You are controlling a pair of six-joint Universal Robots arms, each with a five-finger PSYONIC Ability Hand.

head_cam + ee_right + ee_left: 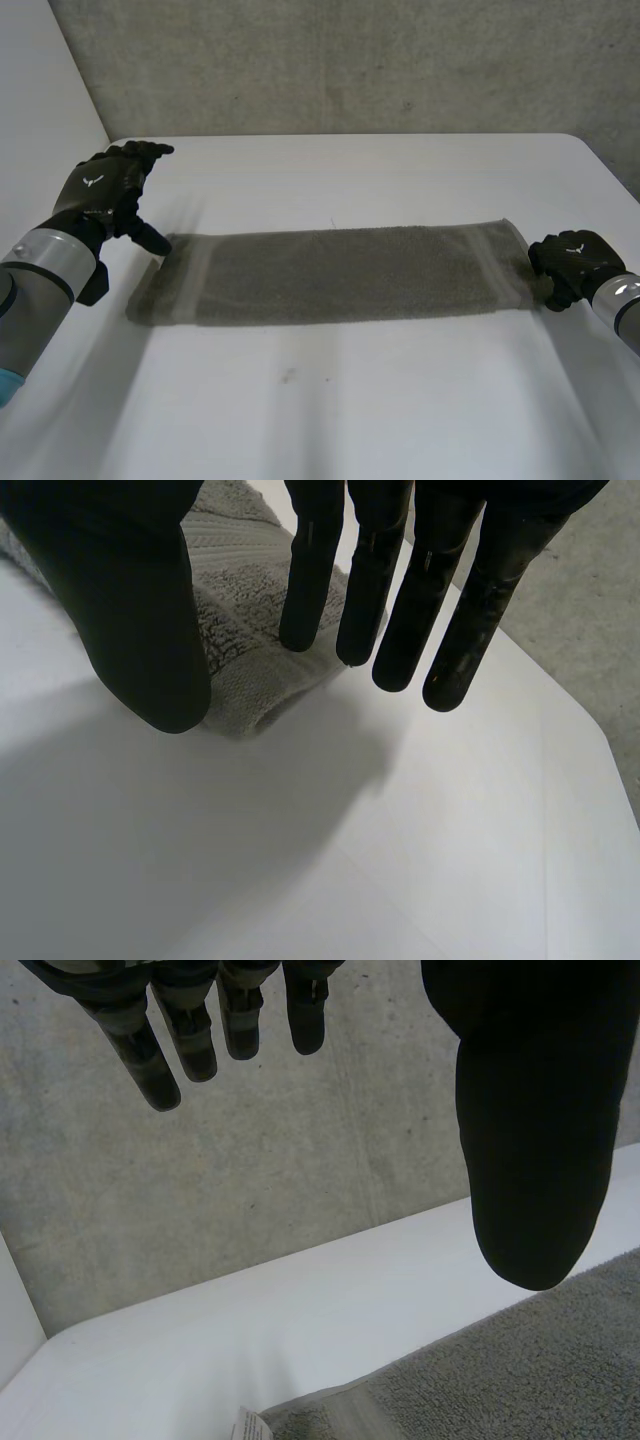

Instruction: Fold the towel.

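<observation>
A grey towel (340, 275) lies flat in a long strip across the white table (330, 400). My left hand (100, 190) hovers open at the towel's left end, above its far left corner, with the thumb pointing down towards it. In the left wrist view the fingers (170, 1050) are straight and the thumb (535, 1110) hangs over the towel (520, 1370), apart from it. My right hand (570, 258) is on the towel's right end. In the right wrist view the towel's corner (235, 600) lies between the thumb (140, 600) and straight fingers (310, 580).
A concrete wall (350, 60) stands behind the table's far edge. A small white label (248, 1425) sticks out at the towel's left corner. Bare table surface stretches in front of the towel.
</observation>
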